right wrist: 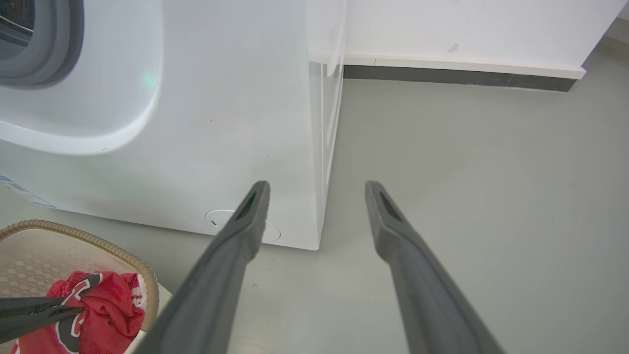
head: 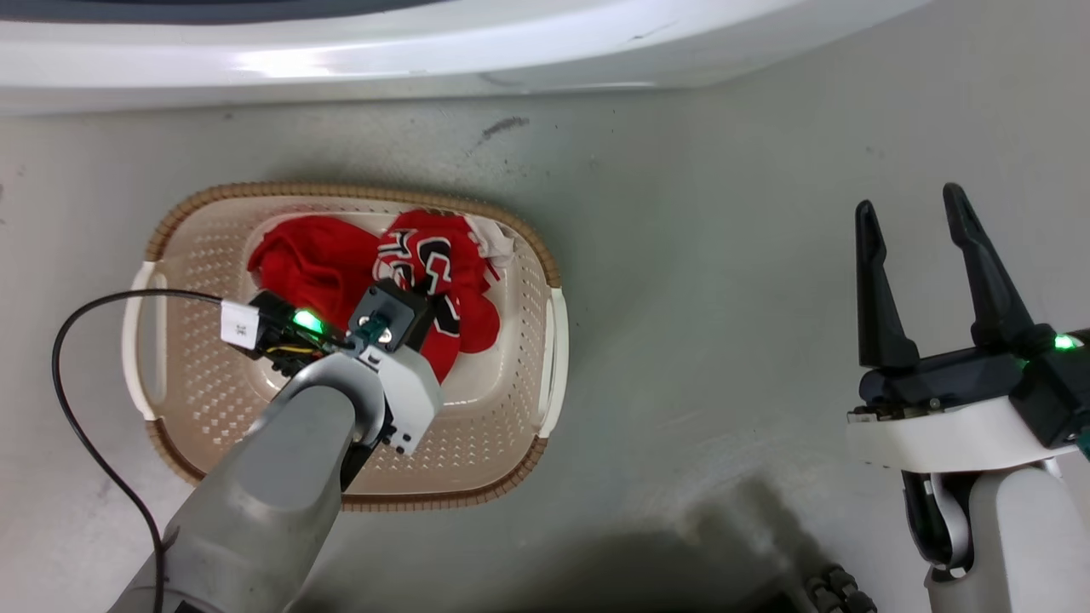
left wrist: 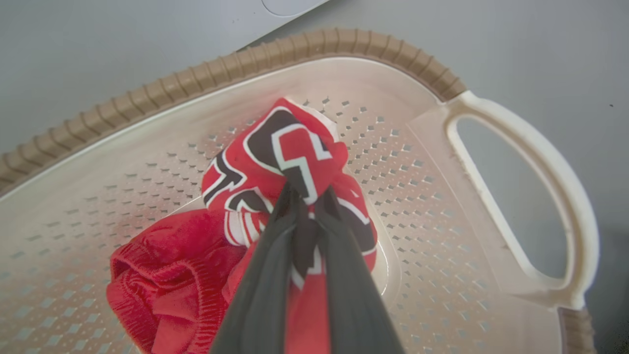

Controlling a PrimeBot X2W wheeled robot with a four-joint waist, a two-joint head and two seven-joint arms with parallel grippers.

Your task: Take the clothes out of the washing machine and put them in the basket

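the right end effector (right wrist: 318, 186) rises from the bottom edge, its two dark fingers (right wrist: 236, 255) spread apart over the grey floor (right wrist: 491, 196). behind them stands the white washing machine (right wrist: 221, 123). at lower left, the basket (right wrist: 125, 258) holds a red jersey (right wrist: 110, 307), pinched by the left end effector (right wrist: 78, 309).

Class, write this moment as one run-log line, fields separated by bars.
left pincer: shut on red lettered jersey inside cream perforated plastic basket | plain red garment: in basket | right pincer: open, empty
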